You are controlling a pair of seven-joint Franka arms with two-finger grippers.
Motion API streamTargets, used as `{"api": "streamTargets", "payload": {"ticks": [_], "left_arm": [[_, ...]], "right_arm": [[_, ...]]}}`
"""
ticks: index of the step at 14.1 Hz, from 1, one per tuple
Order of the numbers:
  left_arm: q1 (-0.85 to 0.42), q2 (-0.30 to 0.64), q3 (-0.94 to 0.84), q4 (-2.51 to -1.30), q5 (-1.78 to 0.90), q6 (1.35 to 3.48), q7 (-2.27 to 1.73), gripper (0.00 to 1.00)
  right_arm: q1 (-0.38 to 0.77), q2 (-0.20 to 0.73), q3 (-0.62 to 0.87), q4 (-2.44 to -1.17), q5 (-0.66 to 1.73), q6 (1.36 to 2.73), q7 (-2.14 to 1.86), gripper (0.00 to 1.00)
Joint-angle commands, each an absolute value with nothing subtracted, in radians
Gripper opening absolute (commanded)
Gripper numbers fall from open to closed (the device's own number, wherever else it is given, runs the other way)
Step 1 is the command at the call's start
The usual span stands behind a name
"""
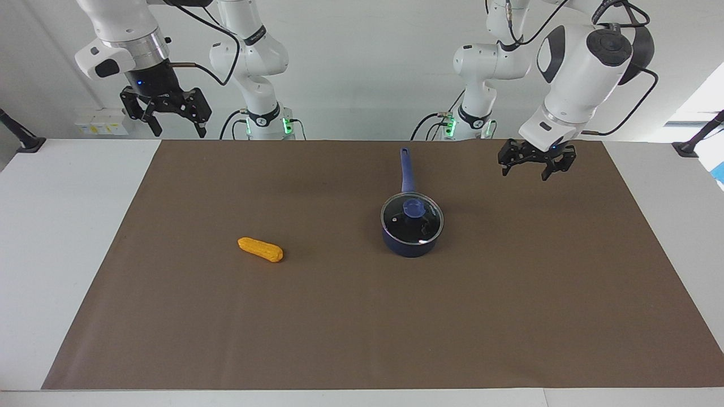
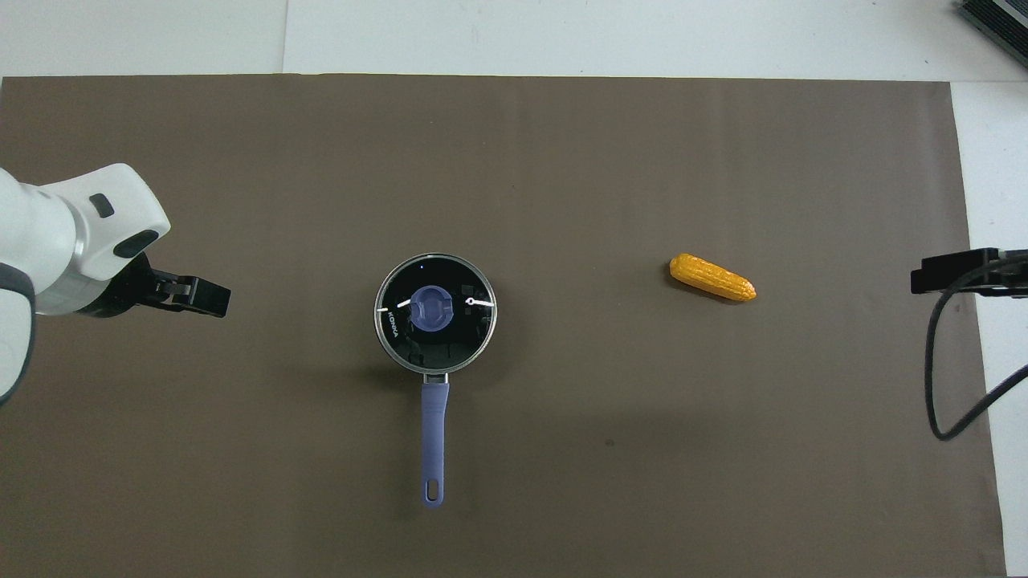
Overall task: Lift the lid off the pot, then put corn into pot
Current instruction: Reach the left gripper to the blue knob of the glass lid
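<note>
Your jaws are wide open on both arms and hold nothing. The left gripper (image 1: 533, 167) hangs some way up over the brown mat (image 1: 509, 294) at its own end of the worktop (image 1: 68, 237), touching nothing. Next comes the pot (image 1: 412, 240) with the lid (image 1: 412, 216) sitting on it; you can read "KONKA" on the glass. The corn (image 1: 260, 250) lies on the mat, well apart from the pot, toward the right arm's end. Your right gripper (image 1: 169, 121) waits high up.
</note>
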State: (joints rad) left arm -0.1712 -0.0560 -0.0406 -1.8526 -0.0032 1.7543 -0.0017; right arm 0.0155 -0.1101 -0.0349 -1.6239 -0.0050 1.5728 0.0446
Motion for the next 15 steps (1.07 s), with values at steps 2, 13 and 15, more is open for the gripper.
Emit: {"api": "streamTargets", "payload": {"ticks": [2, 13, 15], "left_arm": [[-0.247, -0.072, -0.028, -1.908, -0.002, 1.815, -0.121, 1.0], [-0.472, 0.093, -0.028, -1.904, -0.002, 2.025, -0.431, 1.0], [-0.503, 0.145, -0.028, -1.856, -0.002, 2.036, -0.48, 1.0]], "right_arm": [[0.006, -0.104, -0.031, -1.609, 0.008, 1.546, 0.034, 1.0], [0.006, -0.106, -0.031, -1.609, 0.008, 1.546, 0.034, 1.0], [0.005, -0.104, -0.031, -1.608, 0.008, 1.546, 0.034, 1.0]]}}
